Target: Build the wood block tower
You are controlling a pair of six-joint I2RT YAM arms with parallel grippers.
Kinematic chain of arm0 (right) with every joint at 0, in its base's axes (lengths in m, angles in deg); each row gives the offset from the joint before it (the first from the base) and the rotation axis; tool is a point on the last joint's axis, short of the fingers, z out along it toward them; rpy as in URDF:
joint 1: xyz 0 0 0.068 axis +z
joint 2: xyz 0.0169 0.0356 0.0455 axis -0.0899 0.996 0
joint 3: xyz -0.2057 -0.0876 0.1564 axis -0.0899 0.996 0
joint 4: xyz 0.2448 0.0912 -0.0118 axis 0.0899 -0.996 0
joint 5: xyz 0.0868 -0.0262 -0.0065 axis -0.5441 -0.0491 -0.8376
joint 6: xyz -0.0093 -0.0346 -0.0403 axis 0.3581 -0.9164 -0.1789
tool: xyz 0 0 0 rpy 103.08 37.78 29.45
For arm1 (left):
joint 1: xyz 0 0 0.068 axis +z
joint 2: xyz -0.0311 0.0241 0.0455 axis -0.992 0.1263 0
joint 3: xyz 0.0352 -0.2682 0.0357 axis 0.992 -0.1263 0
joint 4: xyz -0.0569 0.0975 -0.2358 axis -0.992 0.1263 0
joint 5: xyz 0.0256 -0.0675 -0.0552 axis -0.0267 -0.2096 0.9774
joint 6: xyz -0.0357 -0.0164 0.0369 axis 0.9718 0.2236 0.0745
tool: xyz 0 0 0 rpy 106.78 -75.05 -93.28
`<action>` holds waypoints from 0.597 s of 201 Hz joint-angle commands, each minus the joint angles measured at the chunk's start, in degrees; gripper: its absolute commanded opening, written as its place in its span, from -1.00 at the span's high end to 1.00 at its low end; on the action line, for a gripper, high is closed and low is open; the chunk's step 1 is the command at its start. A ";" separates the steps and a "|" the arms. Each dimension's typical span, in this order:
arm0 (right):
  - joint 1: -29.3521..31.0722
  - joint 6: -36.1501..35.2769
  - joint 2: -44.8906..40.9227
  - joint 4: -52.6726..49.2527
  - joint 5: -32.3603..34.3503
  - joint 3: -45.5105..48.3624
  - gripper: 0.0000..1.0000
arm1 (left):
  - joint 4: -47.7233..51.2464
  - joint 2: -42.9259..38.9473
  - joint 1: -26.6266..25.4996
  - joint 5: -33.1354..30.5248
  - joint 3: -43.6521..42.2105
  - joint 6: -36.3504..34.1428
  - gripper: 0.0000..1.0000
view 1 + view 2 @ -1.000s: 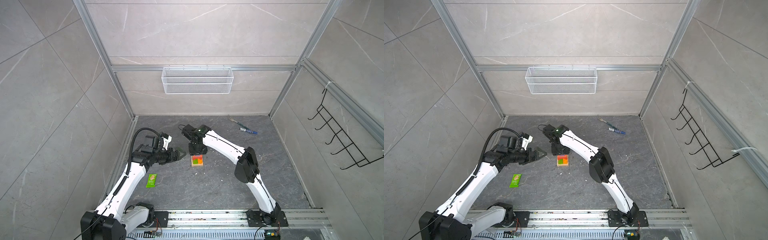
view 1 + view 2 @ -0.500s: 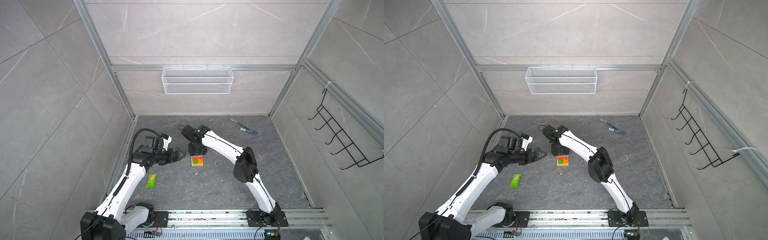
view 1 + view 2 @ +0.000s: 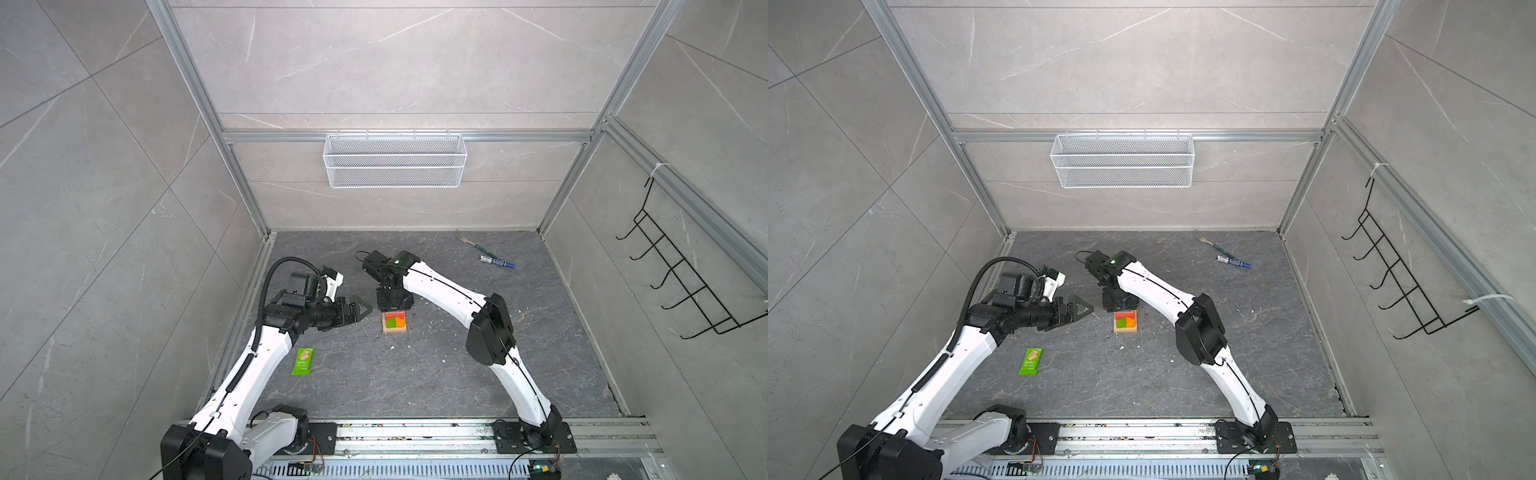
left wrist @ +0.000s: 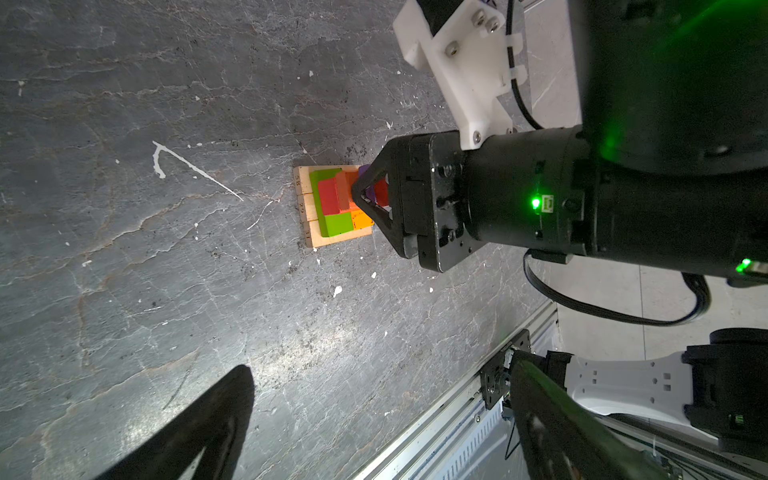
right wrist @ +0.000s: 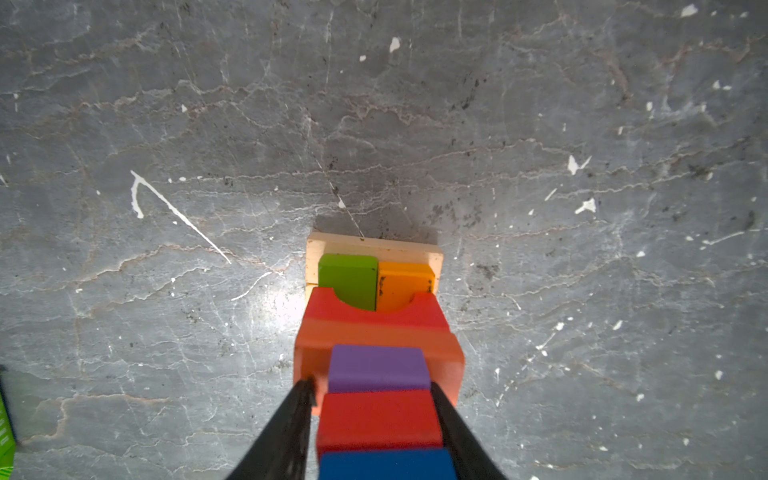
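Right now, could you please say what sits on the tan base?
A green block and an orange block, side by side; higher blocks hide the rest.

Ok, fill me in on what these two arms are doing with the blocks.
The right gripper is down over the block tower. Its fingers flank the red cube, which has a purple cube and a blue cube next to it; whether they are pressing on it is unclear. Below these are a red arch, a green block, an orange block and the tan base. The left gripper hovers open and empty beside the tower.
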 commanded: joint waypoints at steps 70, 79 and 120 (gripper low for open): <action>-0.30 1.47 0.56 -1.62 0.77 -1.17 0.78 | -1.67 -0.78 0.24 2.22 0.03 0.36 -0.97; -0.30 1.54 0.57 -1.75 0.88 -1.23 0.81 | -1.66 -0.82 0.24 2.26 0.09 0.36 -0.97; -0.35 1.47 0.57 -2.10 1.06 -1.53 0.87 | -1.73 -0.80 0.24 2.29 0.04 0.36 -0.96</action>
